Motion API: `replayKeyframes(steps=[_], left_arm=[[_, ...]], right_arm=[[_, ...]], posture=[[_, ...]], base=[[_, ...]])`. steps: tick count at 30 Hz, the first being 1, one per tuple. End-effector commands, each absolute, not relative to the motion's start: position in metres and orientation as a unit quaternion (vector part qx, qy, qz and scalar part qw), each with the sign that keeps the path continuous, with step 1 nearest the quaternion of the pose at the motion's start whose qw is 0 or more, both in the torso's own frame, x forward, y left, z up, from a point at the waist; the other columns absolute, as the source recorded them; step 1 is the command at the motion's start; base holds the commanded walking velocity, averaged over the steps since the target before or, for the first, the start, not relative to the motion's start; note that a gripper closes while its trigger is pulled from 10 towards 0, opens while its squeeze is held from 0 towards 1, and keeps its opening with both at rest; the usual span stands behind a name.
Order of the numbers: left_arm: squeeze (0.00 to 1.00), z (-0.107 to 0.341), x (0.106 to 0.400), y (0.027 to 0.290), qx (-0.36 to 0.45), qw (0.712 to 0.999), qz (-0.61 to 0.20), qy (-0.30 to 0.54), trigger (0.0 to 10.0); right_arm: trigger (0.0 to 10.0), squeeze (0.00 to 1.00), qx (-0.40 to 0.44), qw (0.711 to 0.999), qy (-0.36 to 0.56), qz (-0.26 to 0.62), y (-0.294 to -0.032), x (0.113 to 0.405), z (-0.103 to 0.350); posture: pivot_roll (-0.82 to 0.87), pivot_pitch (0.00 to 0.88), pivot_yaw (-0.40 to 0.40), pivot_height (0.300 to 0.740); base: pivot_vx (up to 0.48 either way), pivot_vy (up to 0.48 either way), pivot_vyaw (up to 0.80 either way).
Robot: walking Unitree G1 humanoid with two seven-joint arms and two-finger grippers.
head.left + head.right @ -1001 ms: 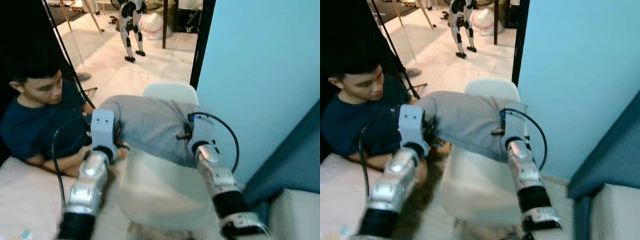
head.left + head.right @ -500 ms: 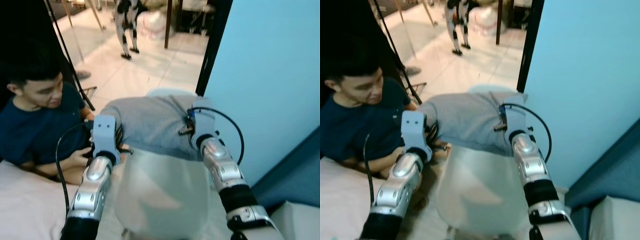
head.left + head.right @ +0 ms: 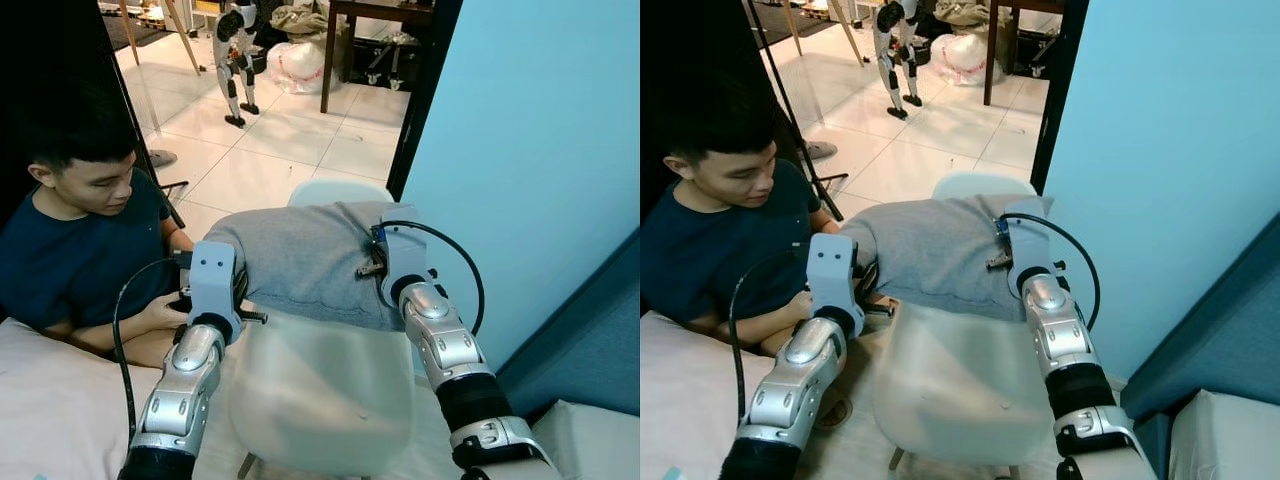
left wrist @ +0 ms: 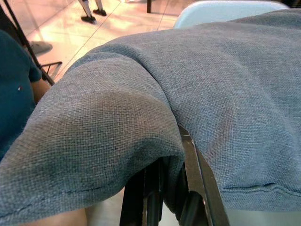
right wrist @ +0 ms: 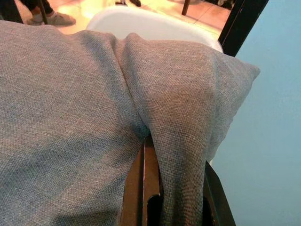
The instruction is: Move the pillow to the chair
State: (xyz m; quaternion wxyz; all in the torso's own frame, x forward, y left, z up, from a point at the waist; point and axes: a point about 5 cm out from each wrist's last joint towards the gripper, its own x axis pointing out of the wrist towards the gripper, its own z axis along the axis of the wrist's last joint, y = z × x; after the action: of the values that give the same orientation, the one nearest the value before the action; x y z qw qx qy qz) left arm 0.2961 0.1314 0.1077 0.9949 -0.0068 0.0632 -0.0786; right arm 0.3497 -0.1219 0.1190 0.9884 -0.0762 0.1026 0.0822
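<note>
Gripping the grey woven fabric pillow (image 3: 305, 258) from both ends, the two silver arms are holding it just above the white moulded plastic chair (image 3: 325, 385). Left pincer (image 4: 160, 197) is sitting at the pillow's end nearest the seated person in a dark blue t-shirt (image 3: 75, 250); its black fingers (image 4: 141, 200) are pinching a bunched fold of the cloth, nearly closed on it. Right pincer (image 5: 162, 205) is doing the same at the pillow's other end, the one toward the light blue wall (image 3: 540, 150), fingers (image 5: 136, 193) squeezed tight around a pinched ridge of fabric.

Pillow is hanging across the chair's backrest zone, with the top of the white backrest (image 3: 340, 190) peeking out behind it and the chair's seat showing bare in front of it. Can't tell whether the pillow is touching the backrest or staying just clear.

Person is sitting beside the chair on the left pincer's side, head down, hands near the left forearm's black cable (image 3: 125, 310). Beyond the chair, a small grey-and-black humanoid robot (image 3: 235, 50) is standing on the pale tiled floor (image 3: 290, 140).
</note>
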Motion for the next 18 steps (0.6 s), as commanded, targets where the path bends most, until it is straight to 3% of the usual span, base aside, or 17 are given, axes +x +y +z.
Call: replayKeyframes(steps=[1, 18], left_arm=[[0.0, 0.1078, 0.2926, 0.1164, -0.011, 0.991, -0.114, 0.065, 10.0], [0.0, 0.1042, 0.2897, 0.1189, 0.005, 0.992, -0.109, 0.07, 10.0]], right_arm=[[10.0, 0.0, -0.079, 0.988, 0.088, 0.104, -0.1119, 0.3492, 0.1269], [10.0, 0.0, -0.084, 0.986, 0.095, 0.112, -0.1074, 0.3445, 0.1203]], posture=[[-0.02, 0.033, -0.056, 0.74], [0.0, 0.0, -0.072, 0.74]], base=[[0.0, 0.0, 0.0], [0.0, 0.0, 0.0]])
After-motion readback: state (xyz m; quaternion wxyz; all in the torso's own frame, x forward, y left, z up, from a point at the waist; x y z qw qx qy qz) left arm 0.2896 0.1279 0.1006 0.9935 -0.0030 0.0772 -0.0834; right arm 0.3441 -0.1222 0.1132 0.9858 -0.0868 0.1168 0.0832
